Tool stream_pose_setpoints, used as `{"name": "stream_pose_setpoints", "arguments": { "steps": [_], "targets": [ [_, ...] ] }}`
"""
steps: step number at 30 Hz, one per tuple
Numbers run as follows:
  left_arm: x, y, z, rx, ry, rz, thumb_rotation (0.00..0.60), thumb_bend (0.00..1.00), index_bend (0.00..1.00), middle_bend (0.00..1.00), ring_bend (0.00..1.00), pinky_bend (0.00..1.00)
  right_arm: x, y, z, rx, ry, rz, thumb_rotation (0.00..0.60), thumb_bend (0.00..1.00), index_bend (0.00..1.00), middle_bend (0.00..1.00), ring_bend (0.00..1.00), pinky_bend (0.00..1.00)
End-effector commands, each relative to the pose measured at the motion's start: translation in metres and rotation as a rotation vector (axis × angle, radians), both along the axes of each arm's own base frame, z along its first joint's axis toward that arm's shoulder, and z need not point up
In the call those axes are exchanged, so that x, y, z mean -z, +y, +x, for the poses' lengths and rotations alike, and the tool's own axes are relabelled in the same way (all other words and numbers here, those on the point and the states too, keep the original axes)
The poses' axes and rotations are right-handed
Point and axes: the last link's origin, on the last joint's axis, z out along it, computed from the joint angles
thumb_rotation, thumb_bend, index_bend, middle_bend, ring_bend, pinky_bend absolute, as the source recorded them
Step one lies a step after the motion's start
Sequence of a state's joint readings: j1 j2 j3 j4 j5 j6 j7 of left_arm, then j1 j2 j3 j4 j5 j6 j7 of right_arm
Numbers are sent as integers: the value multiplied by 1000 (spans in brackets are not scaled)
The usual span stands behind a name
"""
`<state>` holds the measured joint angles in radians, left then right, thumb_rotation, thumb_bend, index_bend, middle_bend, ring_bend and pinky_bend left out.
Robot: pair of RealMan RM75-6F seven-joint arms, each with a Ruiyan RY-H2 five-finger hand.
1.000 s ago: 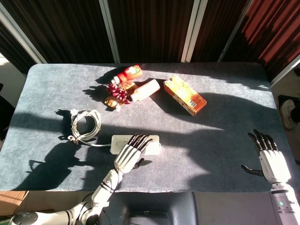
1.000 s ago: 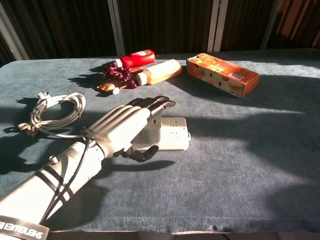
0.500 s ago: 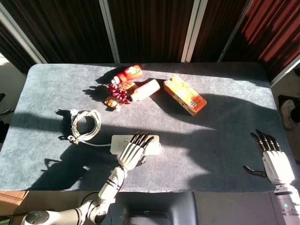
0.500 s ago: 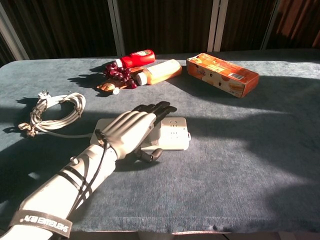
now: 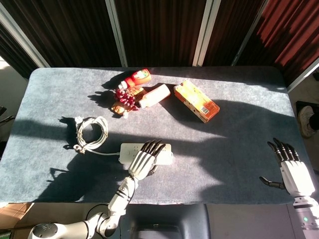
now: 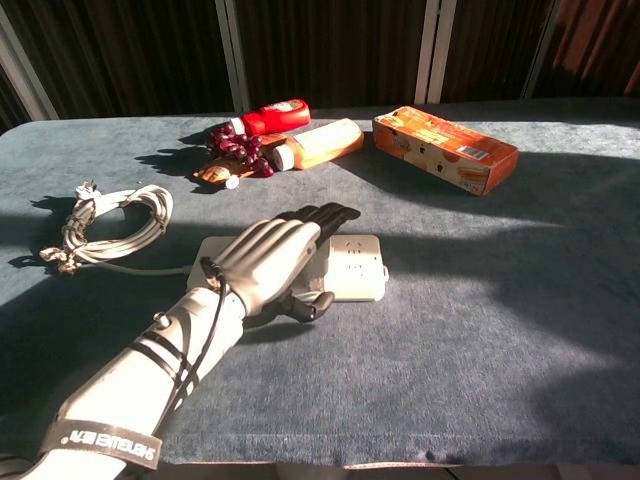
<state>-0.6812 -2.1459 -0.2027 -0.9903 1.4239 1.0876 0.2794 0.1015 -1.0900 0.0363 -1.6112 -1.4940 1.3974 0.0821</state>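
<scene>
Near the front edge of the desk (image 5: 239, 164), the left hand (image 5: 144, 160) has settled lower onto the white power strip (image 5: 164, 154), fingers draped across its top and thumb under the near side, and the strip has slid slightly rightward. At the front right corner, the right hand (image 5: 294, 172) stays empty, fingers apart.

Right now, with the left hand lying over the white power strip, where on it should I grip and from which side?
Grip the power strip across its short width near the middle, coming from above. It lies flat on the table and is long and low, so thumb on the near edge and fingers on the far edge should probably hold best. The left hand already lies over it; the cable leaves its left end.
</scene>
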Motion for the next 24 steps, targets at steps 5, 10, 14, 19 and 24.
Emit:
{"name": "stream_pose_setpoints", "arguments": {
  "steps": [5,10,14,19,24],
  "targets": [
    [-6,-1,2,7,-18,5,600,480,77,148,130,196,2,0,0,2,9,6,600,156,0,0,0,0],
    [-7,-1,0,-4,-19,-3,600,523,153,245,224,281,7,-1,3,-20,13,24,600,156,0,0,0,0],
    [-5,-3,-4,-7,-6,-23,600,534,217,317,295,363,20,-5,9,-103,10,64,600,167,0,0,0,1],
    [-4,-9,-3,15,-2,-38,600,533,234,342,322,401,53,-27,22,-253,28,131,600,444,5,59,0,51],
    [-5,-8,1,16,-16,-28,600,530,240,345,327,404,89,-45,45,-378,66,228,600,608,50,103,0,65]
  ]
}}
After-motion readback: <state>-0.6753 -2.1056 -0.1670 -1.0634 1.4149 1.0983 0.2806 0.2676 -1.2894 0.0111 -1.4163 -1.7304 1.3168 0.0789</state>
